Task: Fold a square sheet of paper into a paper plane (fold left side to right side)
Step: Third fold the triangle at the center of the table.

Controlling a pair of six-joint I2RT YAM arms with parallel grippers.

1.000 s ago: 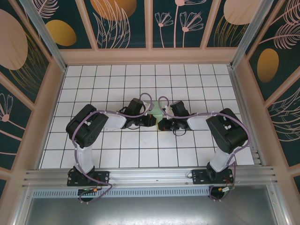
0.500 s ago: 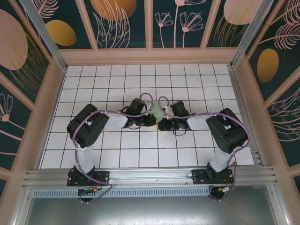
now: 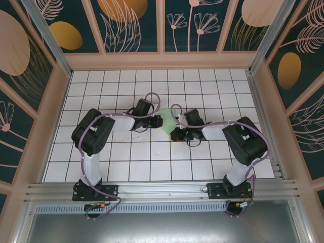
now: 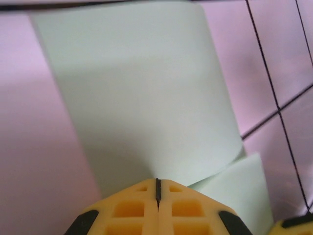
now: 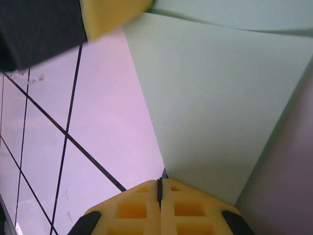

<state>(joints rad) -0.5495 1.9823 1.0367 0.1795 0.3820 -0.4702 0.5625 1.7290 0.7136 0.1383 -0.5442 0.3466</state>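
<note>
On table (image 3: 101,91), left claw (image 4: 157,182) slides over square sheet of paper (image 4: 142,88); right claw (image 5: 159,182) clenched at corner.

Square sheet of paper (image 3: 167,121) lies on tiled table (image 3: 126,167), near middle, between two grippers. We place left gripper (image 3: 158,121) at sheet's left edge, and right gripper (image 3: 175,134) at sheet's near right corner. In left wrist view, upper layer of sheet curls above lower layer, and lower layer shows to right of it. In right wrist view, sheet's corner touches right gripper's tips, and we see left gripper's finger (image 5: 112,17) behind, to left.
</note>
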